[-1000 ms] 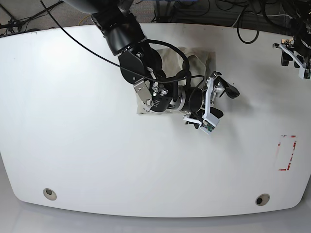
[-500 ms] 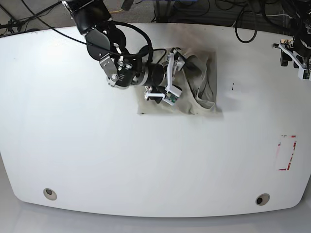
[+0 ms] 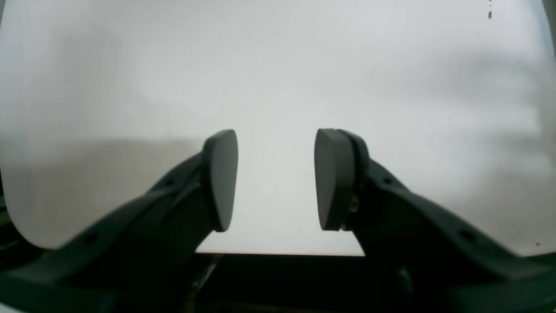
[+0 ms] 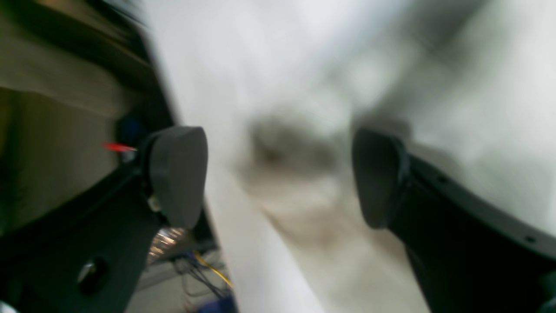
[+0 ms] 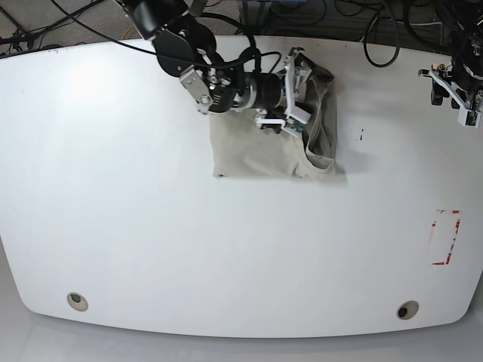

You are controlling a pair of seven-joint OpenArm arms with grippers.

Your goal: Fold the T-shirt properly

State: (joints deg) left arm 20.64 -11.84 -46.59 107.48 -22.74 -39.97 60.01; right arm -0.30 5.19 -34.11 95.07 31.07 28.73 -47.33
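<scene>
In the base view, the T-shirt [image 5: 256, 154] lies bunched on the white table [image 5: 189, 249], near the edge at the top of the view, with a raised fold along its right side. The right claw [image 5: 292, 94] is over the shirt's upper right part, its fingers spread; whether it touches the cloth I cannot tell. The left claw [image 5: 453, 89] is well apart from the shirt, over the table's upper right corner area. Red marks [image 5: 446, 237] show on the table at the right, and dark cables [image 5: 383, 34] hang at the top.

In the left wrist view, the left claw's fingers stand apart with bare white tabletop showing between them. The table's edge runs below, with darkness beyond.

In the right wrist view, the picture is blurred. Pale cloth shows between the spread fingers and to the right; beyond the table's edge are a floor [image 4: 47, 126] and thin wires [image 4: 197, 274].
</scene>
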